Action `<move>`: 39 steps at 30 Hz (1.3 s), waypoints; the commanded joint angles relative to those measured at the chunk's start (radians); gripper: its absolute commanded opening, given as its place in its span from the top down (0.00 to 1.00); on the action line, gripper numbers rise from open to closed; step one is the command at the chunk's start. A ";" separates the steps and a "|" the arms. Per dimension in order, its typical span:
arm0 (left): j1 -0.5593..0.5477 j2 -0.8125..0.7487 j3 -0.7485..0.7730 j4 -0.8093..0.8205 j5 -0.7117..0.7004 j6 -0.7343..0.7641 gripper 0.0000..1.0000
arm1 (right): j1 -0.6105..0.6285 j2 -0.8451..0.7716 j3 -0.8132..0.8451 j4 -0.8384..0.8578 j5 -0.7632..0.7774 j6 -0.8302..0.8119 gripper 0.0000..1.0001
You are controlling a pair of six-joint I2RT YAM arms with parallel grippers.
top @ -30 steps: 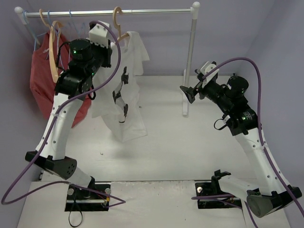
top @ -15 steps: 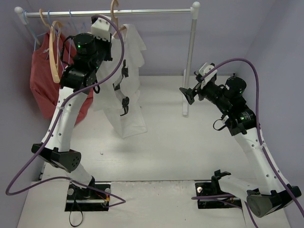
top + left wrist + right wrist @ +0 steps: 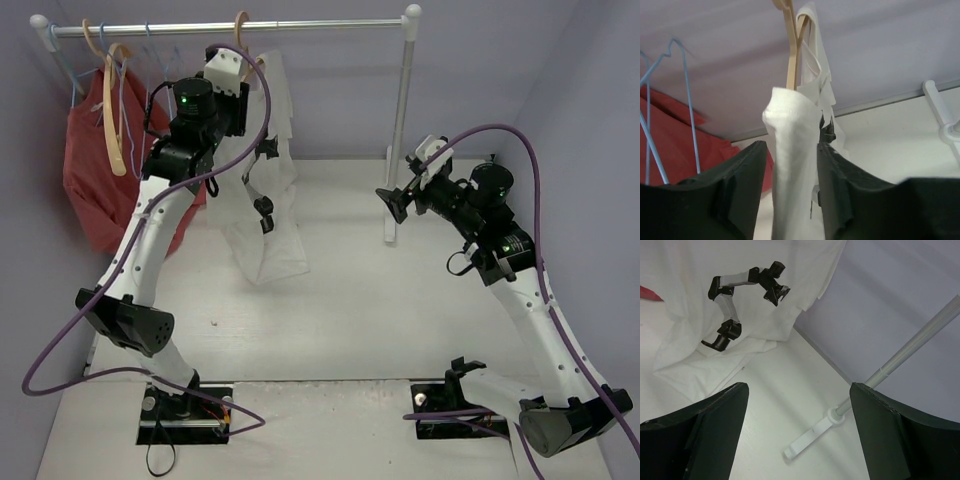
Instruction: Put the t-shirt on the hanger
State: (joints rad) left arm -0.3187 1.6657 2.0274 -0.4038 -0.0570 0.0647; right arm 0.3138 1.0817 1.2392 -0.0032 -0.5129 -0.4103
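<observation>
The white t-shirt [image 3: 268,190] hangs on the tan wooden hanger [image 3: 241,24], whose hook sits over the rail [image 3: 320,24]. My left gripper [image 3: 246,84] is high up beside the hanger's shoulder. In the left wrist view the shirt-covered hanger arm [image 3: 790,125] stands between the open jaws of the left gripper [image 3: 791,146], with a thin gap at the left finger [image 3: 747,172]. The bare hanger neck [image 3: 791,50] rises above it. My right gripper [image 3: 396,200] hovers open over the table by the rack's right post, with nothing between its fingers [image 3: 799,385]. The t-shirt [image 3: 695,300] lies beyond it.
A red garment [image 3: 85,170] and a cream hanger [image 3: 112,110] hang at the rail's left end, with thin blue wire hangers [image 3: 670,100] beside them. The rack's right post [image 3: 400,130] and its foot [image 3: 812,437] stand just ahead of the right gripper.
The left arm sank a little, with the hanger and the t-shirt already at the rail. Its jaws then parted from the hanger arm. The right arm barely moved.
</observation>
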 commanded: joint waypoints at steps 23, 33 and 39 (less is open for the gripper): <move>0.006 -1.005 -0.786 -0.361 -0.228 -0.264 0.36 | -0.005 -0.250 -0.182 -0.124 0.608 0.393 0.00; 0.006 -1.199 -0.918 -0.504 -0.211 -0.284 0.35 | -0.005 -0.373 -0.273 -0.189 0.692 0.484 0.00; 0.006 -1.252 -0.975 -0.484 -0.184 -0.284 0.35 | -0.005 -0.384 -0.276 -0.187 0.721 0.516 0.00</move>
State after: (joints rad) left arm -0.3187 0.4042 1.0477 -0.9131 -0.2539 -0.2058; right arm 0.3138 0.6971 0.9573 -0.2497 0.1585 0.0677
